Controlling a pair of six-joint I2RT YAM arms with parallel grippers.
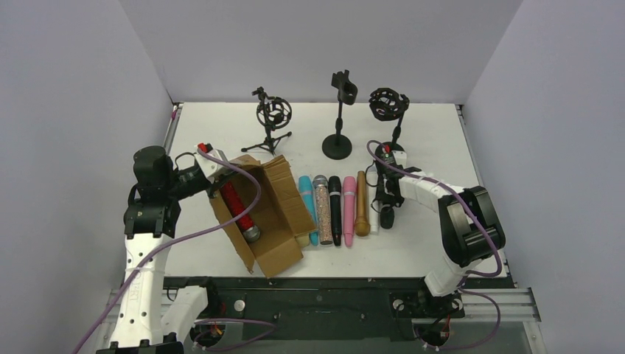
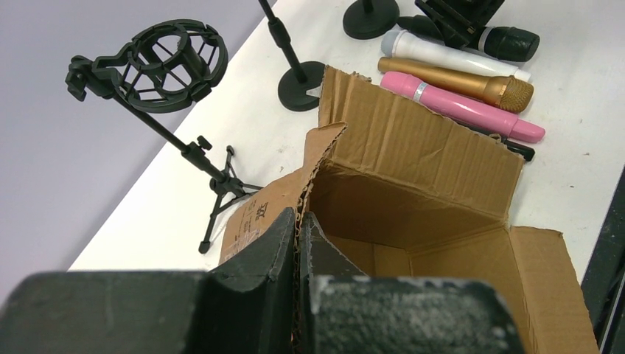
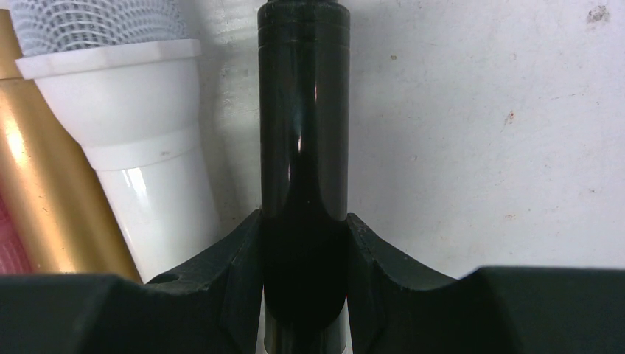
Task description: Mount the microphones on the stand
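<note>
Several microphones lie side by side on the table: teal (image 1: pixel 308 206), glittery (image 1: pixel 322 210), black (image 1: pixel 335 210), pink (image 1: pixel 348 210), gold (image 1: pixel 362 206) and white (image 1: pixel 374 215). A red microphone (image 1: pixel 239 210) lies inside the cardboard box (image 1: pixel 276 221). My right gripper (image 1: pixel 385 199) is shut on another black microphone (image 3: pixel 304 110) at the right end of the row, beside the white one (image 3: pixel 125 110). My left gripper (image 2: pixel 301 225) is shut on the box's wall (image 2: pixel 413 162). Three stands are at the back: a tripod shock mount (image 1: pixel 274 116), a clip stand (image 1: pixel 340 110) and a second shock mount (image 1: pixel 388 105).
The box flaps (image 1: pixel 284 195) spread toward the teal microphone. The tripod's legs (image 2: pixel 217 199) stand just behind the box. The clip stand's round base (image 1: pixel 337 147) sits behind the row. Grey walls close in the table on three sides.
</note>
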